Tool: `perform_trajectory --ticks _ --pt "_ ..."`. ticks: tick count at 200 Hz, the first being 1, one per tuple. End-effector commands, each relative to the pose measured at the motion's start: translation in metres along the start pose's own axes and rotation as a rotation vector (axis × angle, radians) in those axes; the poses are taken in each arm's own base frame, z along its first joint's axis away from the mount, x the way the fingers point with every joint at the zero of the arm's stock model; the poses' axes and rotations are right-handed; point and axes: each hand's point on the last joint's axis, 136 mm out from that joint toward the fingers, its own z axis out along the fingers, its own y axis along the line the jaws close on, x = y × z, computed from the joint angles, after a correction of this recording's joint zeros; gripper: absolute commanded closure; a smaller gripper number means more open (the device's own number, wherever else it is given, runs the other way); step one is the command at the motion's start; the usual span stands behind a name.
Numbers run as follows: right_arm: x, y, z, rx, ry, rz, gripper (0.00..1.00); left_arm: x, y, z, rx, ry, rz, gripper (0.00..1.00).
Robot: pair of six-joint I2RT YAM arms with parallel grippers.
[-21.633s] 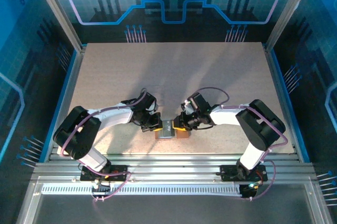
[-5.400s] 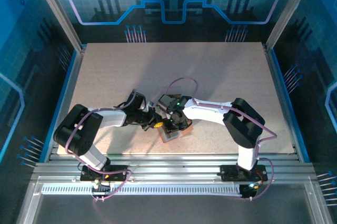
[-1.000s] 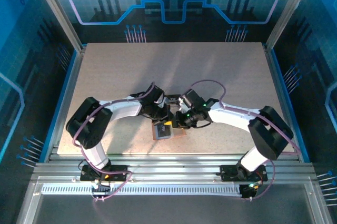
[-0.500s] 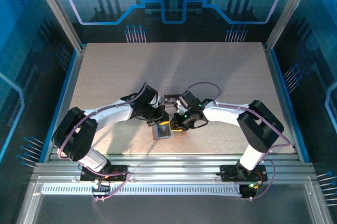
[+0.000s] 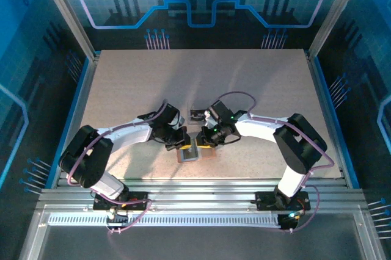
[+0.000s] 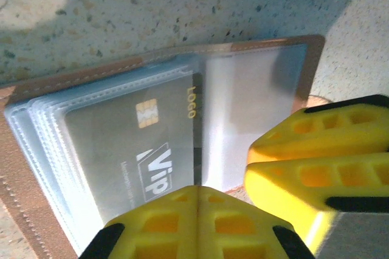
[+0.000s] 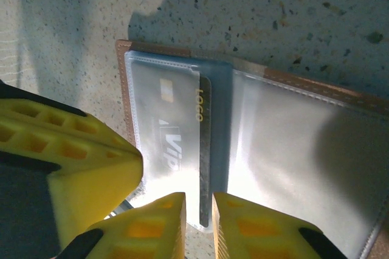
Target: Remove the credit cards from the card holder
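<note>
The card holder [image 5: 190, 155] lies open near the middle of the surface's [image 5: 256, 83] near edge, with both grippers crowding over it. In its clear pockets sits a grey VIP card [image 6: 121, 149] - its lower end is cut off behind the left gripper [image 6: 197, 222], whose fingers are pressed together. The right gripper [image 7: 198, 222] shows a thin slit between its fingers, and the card's dark edge runs into it; I can't tell whether it pinches. Further from the near edge, a small dark card [image 5: 197, 115] lies flat - too small to read.

Warm wrist light, glare on card holder [image 7: 292, 149], fingers [image 6: 164, 222] sharp
</note>
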Motion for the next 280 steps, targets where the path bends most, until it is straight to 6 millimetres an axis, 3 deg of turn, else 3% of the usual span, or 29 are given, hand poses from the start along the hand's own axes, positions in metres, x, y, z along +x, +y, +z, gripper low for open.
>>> perform_trajectory --ticks 1,133,280 --pt "-0.006 0.011 0.001 -0.048 0.015 -0.021 0.82 0.007 0.017 -0.001 -0.053 0.019 0.001 1.00" --pt "-0.010 0.011 0.018 -0.086 0.055 -0.009 0.80 0.007 0.034 0.004 -0.118 0.037 -0.002 1.00" --pt "-0.005 0.000 0.027 -0.066 0.075 0.008 0.77 0.009 0.036 0.003 -0.122 0.036 -0.004 1.00"
